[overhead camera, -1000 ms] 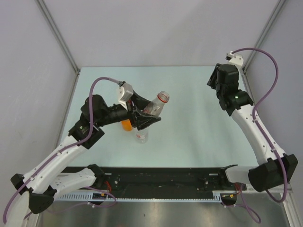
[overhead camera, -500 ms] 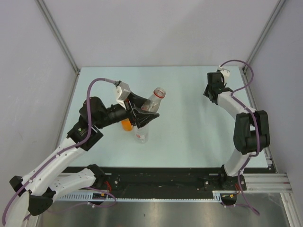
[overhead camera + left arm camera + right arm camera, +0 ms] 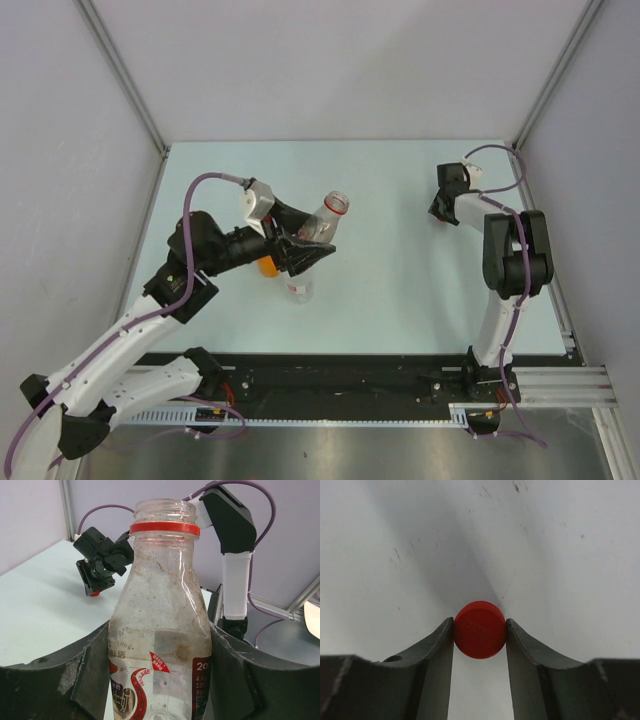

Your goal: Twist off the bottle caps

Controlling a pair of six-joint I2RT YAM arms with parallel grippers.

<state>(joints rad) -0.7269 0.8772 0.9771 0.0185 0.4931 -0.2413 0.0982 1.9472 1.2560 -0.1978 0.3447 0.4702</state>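
Observation:
My left gripper (image 3: 303,247) is shut on the clear bottle with the reddish label band (image 3: 325,216) and holds it tilted above the table. In the left wrist view this bottle (image 3: 162,630) fills the gap between the fingers; its mouth is open, with only a red ring on the neck. My right gripper (image 3: 438,214) is low at the far right, shut on the red cap (image 3: 479,629), just over or on the table. The orange-filled bottle (image 3: 266,265) and the plain clear bottle (image 3: 298,289) stand under my left gripper, their caps hidden.
The right arm (image 3: 510,250) is folded back along the table's right edge. In the left wrist view the right gripper (image 3: 98,575) shows beyond the bottle with the red cap (image 3: 94,593) under it. Grey walls close in the back and sides.
The right arm has folded down and brought its gripper with the red cap low to the table at the far right. The left gripper and its bottle have stayed in place.

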